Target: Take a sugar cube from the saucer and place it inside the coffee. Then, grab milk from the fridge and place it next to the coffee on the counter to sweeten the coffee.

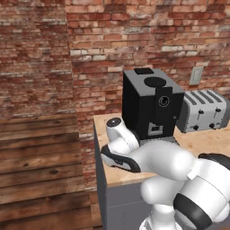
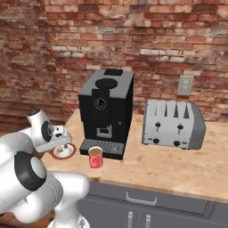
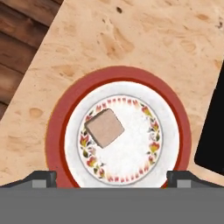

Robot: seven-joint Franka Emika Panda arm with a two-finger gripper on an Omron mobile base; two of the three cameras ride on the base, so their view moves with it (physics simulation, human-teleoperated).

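One small light pinkish-brown sugar cube [image 3: 104,128] lying on the round white saucer with red-brown rim [image 3: 57,131], directly ahead of the two-finger gripper [image 3: 111,177], offset a little toward the left fingertip and rotated diamond-wise against the closing line

Fingertips [image 3: 41,177] spread wide, one at each side of the saucer, nothing between them; gripper [image 2: 63,137] poised just above the saucer [image 2: 62,152] near the end of the light wood-grain counter [image 2: 178,164]

Small red coffee mug with brown liquid [image 2: 95,157] standing apart from the saucer, to the gripper's side, just in front of the big black coffee machine [image 2: 107,113]; silver toaster [image 2: 173,124] further along

Step judged: descent onto the cube, grasp not yet made

Risks from here:
- cube off-centre, so one finger likely to touch first and push it across the glazed plate instead of pinching it
- diamond orientation: pads landing on corners, cube liable to twist or pop out
- descent too deep: tips striking the saucer, tipping or shifting it toward the counter end
- tiny cube, weak hold: possible drop on the carry to the mug
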